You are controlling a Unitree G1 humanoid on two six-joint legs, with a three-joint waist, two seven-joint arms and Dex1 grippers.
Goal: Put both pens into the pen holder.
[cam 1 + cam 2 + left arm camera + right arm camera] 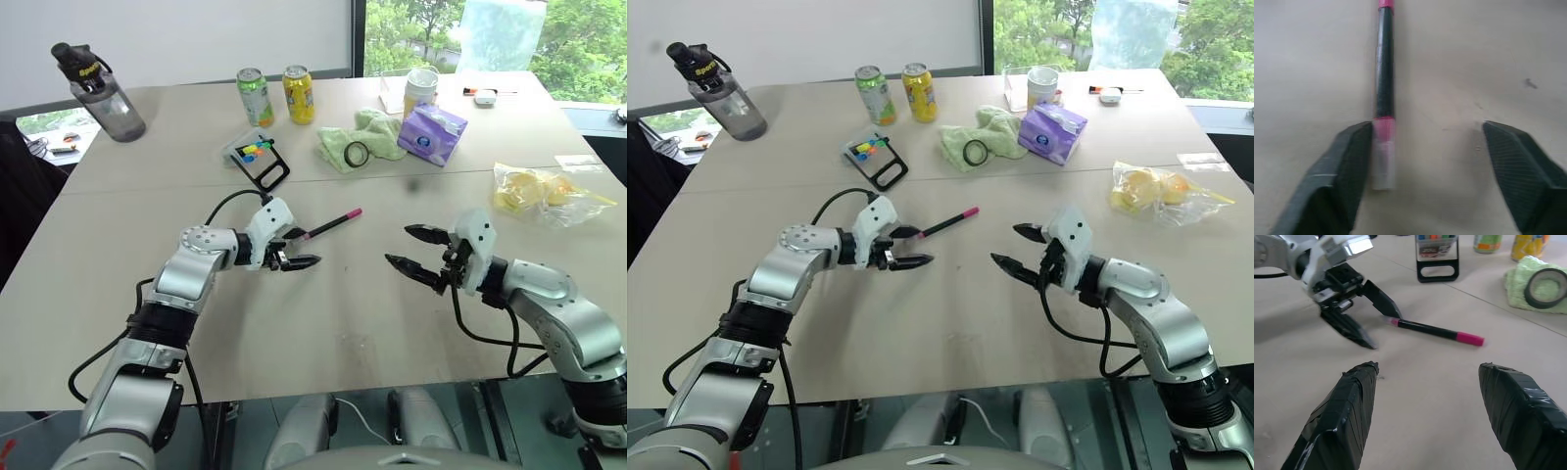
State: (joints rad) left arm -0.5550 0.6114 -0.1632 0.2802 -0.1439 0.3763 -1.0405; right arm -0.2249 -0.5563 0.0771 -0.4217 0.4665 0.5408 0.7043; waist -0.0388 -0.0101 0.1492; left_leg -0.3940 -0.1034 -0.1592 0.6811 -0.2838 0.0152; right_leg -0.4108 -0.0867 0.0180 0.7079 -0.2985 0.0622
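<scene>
The slim black pen with pink ends (331, 223) lies flat on the beige table (323, 323), its near end between the left gripper's (297, 253) open fingers — pick-up underway — closing squarely comes next.

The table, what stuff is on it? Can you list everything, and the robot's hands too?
Pen: one, black with pink ends, lying mid-table by the left gripper.
Pen holder: one, clear with black loop, coloured markers inside, behind the pen.
Cans: two, green and yellow, far side.
Water bottle: one, grey with black lid, far left corner.
Cloth: one, light green, with a black tape roll on it.
Tissue pack: one, purple, right of the cloth.
Cup: one, white, behind the tissues.
Plastic bag: one, clear with yellow contents, right edge.
Left gripper: black fingers open around the pen's end.
Right gripper: black fingers open, holding nothing.
</scene>
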